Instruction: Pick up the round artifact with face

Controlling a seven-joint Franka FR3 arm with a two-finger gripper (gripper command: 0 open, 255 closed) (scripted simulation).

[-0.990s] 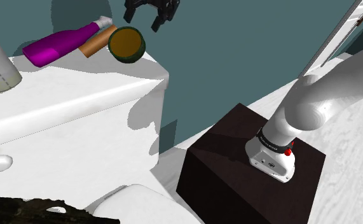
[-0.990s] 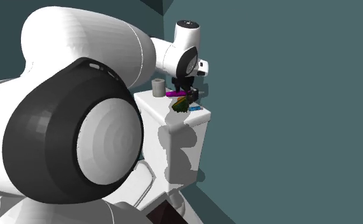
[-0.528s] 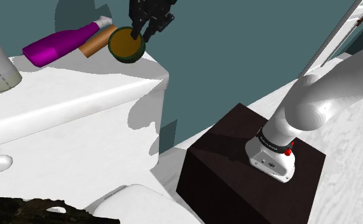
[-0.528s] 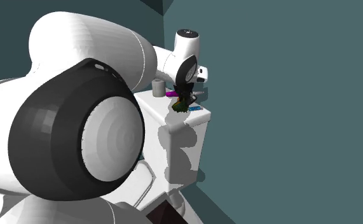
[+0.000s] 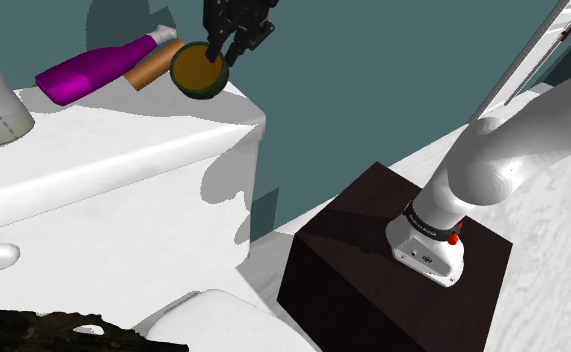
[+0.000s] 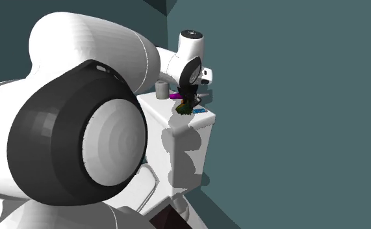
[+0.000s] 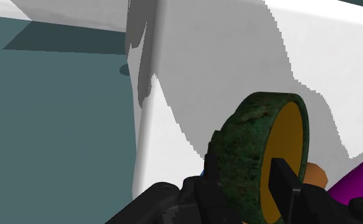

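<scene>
The hand (image 5: 221, 52) is clamped across the rim of the round artifact (image 5: 195, 72). The artifact stands on edge near the corner of the white tank lid (image 5: 123, 135), just beside an orange-brown cylinder (image 5: 153, 63). Risk: the grip covers only a short arc of rim. On lift the disc may pivot, slip free and roll off the lid.

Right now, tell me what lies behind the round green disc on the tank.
A brown tube lies just behind the disc, a magenta bottle alongside it. The tube's near end is covered by the disc.
</scene>
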